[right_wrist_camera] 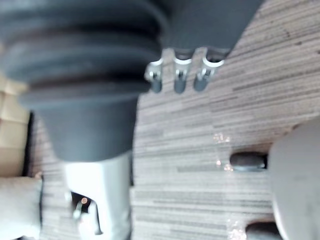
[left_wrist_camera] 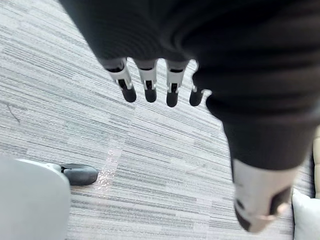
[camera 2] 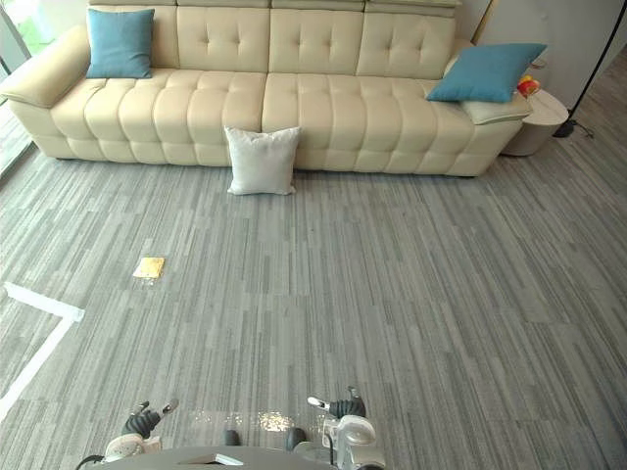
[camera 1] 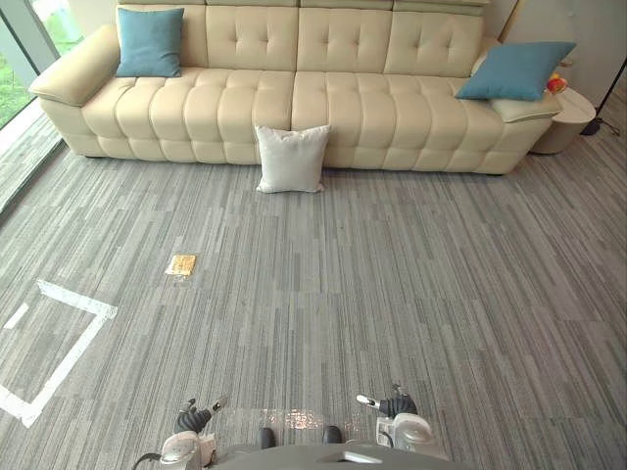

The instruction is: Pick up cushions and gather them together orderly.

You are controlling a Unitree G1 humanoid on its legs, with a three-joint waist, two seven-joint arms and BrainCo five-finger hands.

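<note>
Grey striped carpet (camera 1: 392, 294) lies beneath both hands; the wrist views show the left hand (left_wrist_camera: 149, 82) and right hand (right_wrist_camera: 179, 82) hanging over it, fingers straight, holding nothing; the head views add the cream sofa (camera 1: 362, 108) well ahead; cushions counted, three: one white cushion (camera 1: 292, 159) on the floor, leaning against the sofa front; left blue cushion (camera 1: 150, 42) and right blue cushion (camera 1: 514, 70) at opposite sofa ends.
</note>
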